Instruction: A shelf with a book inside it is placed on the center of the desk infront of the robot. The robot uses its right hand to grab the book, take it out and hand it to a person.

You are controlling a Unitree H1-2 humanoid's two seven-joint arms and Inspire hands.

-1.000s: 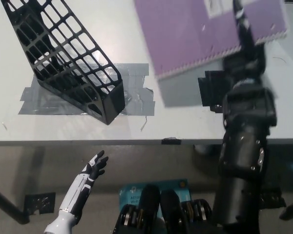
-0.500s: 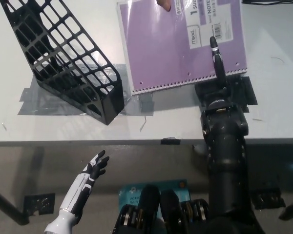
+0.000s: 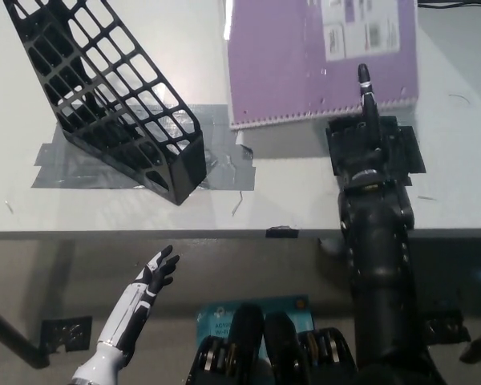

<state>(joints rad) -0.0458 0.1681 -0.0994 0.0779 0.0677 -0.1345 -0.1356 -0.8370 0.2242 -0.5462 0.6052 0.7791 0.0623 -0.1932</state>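
A pale grey worktop [image 3: 128, 212] fills the upper part of the head view; its front edge runs across the middle of the picture, with a darker floor below it.

**Shelf.** A black wire-grid shelf [image 3: 104, 96] stands tilted at the left of the worktop, on a patch of grey tape [image 3: 224, 164]. It holds nothing. Its position matches the earlier frames.

**Book.** The purple spiral-bound book [image 3: 305, 60] is out of the shelf, at the top centre-right of the view. Its spiral edge faces the robot and runs almost level. Half a second ago the book lay further left and more skewed, with a fingertip visible at its top edge; that fingertip is now out of view. One second ago the book was strongly tilted and blurred.

**Right hand.** The black right hand [image 3: 367, 128] reaches up from the bottom right, with one finger [image 3: 364, 84] lying against the lower right of the purple cover. Whether the hand grips the book or only rests against it cannot be told. The arm stands slightly further right than half a second ago.

**Left hand.** The white left hand [image 3: 156, 273] hangs below the worktop edge at the lower left, fingers spread, holding nothing. It is unchanged across all three frames.
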